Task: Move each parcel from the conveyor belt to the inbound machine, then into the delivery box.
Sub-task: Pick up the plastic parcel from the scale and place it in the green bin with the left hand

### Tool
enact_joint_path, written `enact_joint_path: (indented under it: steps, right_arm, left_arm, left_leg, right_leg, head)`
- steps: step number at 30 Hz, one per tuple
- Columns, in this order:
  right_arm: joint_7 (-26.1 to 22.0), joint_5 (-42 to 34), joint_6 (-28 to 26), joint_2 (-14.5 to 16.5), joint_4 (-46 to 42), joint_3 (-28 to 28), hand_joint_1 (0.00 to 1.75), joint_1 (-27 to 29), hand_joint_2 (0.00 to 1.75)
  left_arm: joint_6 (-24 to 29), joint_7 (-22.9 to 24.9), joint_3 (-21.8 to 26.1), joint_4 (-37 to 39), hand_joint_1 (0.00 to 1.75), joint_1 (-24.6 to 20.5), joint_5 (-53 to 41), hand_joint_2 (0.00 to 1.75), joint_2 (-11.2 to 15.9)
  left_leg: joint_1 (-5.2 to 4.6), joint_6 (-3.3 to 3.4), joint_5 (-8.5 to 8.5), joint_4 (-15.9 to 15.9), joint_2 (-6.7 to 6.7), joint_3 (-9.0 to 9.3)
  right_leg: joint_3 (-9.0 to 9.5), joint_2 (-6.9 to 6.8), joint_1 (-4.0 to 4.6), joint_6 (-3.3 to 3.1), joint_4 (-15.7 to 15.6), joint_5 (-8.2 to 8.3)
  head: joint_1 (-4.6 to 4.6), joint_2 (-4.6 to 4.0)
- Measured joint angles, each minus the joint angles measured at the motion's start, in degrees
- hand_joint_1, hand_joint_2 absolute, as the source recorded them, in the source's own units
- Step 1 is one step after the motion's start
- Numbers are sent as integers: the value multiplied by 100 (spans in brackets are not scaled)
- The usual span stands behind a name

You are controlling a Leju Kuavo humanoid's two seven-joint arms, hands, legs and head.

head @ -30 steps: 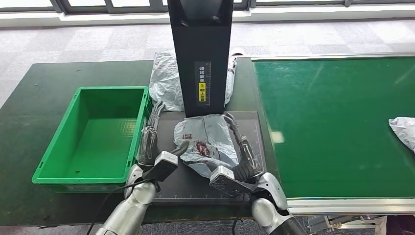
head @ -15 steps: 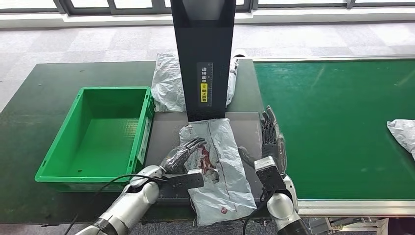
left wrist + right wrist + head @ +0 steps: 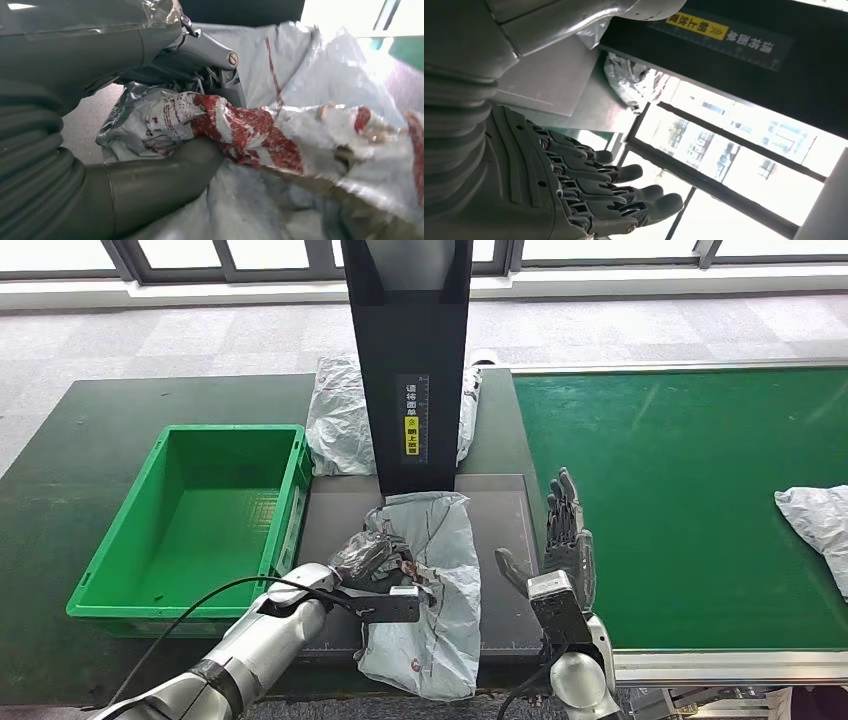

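Left hand (image 3: 368,558) grips a crumpled fold of the grey parcel (image 3: 432,590); the left wrist view shows the thumb and fingers (image 3: 150,187) pinched on a bunch of the plastic with red print. Right hand (image 3: 563,545) holds nothing, fingers spread and straight, raised just right of the dark plate (image 3: 505,530) at the foot of the inbound machine (image 3: 408,350), over the near left edge of the conveyor belt (image 3: 680,490); the right wrist view shows the fingers (image 3: 624,195) apart, nothing between them.

Position of held parcel: on the plate, directly near-side of the black column, its near end drooping over the plate's near edge toward the robot.

Step, as judged: parcel has reached the machine; transfer to the green box (image 3: 140,585) is starting. Box sits left of the plate, just beside it, with no parcel inside.

Next move calls for:
- lifting the bag high enough for the hanging end to pass over the box's right wall;
- carrying left, releasing over the open interior;
- the grip is on a loose fold only, so the slack bag may slip or snag on the rim.

Count:
- parcels: 3. One held on the plate; one (image 3: 340,425) on the table behind the column, showing on both sides of it; one (image 3: 815,525) at the right edge of the belt, partly cut off by the frame.
- green boxes: 1.
- machines: 1.
- belts: 1.
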Motion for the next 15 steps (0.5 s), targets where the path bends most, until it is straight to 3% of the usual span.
enact_joint_path:
  steps: [5,8,11,15]
  right_arm:
    - [40,3,-96,-2,-293,-182,0,426,175]
    - [45,-33,-160,-2,-361,-217,0,539,175]
    - [84,-77,-220,-2,-387,-217,0,600,175]
    - [112,-143,-273,-2,-385,-207,0,609,175]
  left_arm:
    - [864,157,310,-901,175,433,573,175,137]
    - [1968,338,559,-1493,175,622,612,175,224]
    - [3129,679,1033,-2266,175,783,-9,175,315]
    - [3432,535,2334,-3453,175,1050,-1536,175,293]
  left_leg:
    - [1,-14,0,-2,28,-39]
    - [6,-26,8,-2,32,-76]
    - [12,-32,12,-2,32,-92]
    - [14,-33,12,-2,42,-96]
  right_leg:
    - [-75,33,8,-8,9,4]
    - [-115,37,14,-18,14,10]
    - [-128,39,21,-21,15,11]
    - [-137,47,22,-22,15,10]
  head:
    - [-1,1]
    - [-1,1]
    - [-1,1]
    - [0,1]
